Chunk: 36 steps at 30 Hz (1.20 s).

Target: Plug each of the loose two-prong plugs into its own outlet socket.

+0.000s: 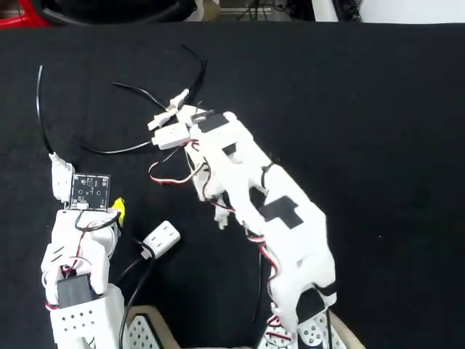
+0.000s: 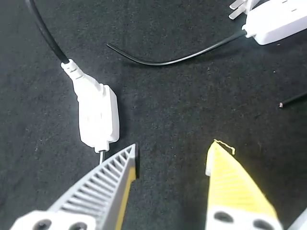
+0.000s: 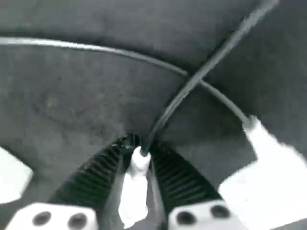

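Right gripper (image 3: pixel 139 143) clamped on two-prong plug (image 3: pixel 133 187), beside outlet socket (image 1: pixel 171 136) at upper centre of high view; left gripper (image 2: pixel 173 151) jaws apart near white connector (image 2: pixel 98 117). Probable step: grasping the plug; next, prongs squared to slots.

Counter: a wide counter (image 1: pixel 392 109) lay under a matte black cloth that ran almost from side to side of the high view; in the left wrist view the cloth had a fine, felt-like grain dotted with pale lint specks
Far edge: the cloth ended in a straight line along the top of the high view
Beyond the far edge: a red object (image 1: pixel 18 13) sat at one corner; a dark curved shape (image 1: pixel 109 11) lay just beside it; dark cables (image 1: pixel 254 9) were tangled near the middle; a pale white surface (image 1: pixel 414 10) filled the other corner
Near edge: a tan board (image 1: pixel 166 326) showed at the cloth's near side
Light: even and soft; the cloth gave back almost no sheen
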### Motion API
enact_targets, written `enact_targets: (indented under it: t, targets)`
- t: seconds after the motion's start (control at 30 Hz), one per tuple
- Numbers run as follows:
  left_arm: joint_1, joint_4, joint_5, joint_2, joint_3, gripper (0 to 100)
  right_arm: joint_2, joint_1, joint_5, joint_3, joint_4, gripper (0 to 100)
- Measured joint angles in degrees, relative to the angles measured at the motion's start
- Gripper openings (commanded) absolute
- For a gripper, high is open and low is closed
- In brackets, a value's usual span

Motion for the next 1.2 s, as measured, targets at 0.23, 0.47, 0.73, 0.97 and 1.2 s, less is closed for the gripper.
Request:
enact_targets:
  t: [0.23, 0.47, 0.73, 0.97, 1.2]
  targets:
    - [0.0, 0.0, 0.0, 0.0, 0.0, 24, 6.7, -0.6, 9.1, -9.5, 8.9, 1.5]
    - [0.0, 0.0, 0.0, 0.0, 0.0, 24, 11.1, -3.4, 9.2, -16.2, 14.7, 8.7]
    - [0.0, 0.0, 0.0, 0.0, 0.0, 24, 13.0, -4.4, 7.3, -17.4, 14.9, 22.1]
    - [0.0, 0.0, 0.0, 0.0, 0.0, 24, 10.9, -4.1, 7.3, -16.1, 15.0, 15.9]
    - [0.0, 0.0, 0.0, 0.0, 0.0, 24, 4.7, -4.0, 7.3, -6.8, 15.0, 15.9]
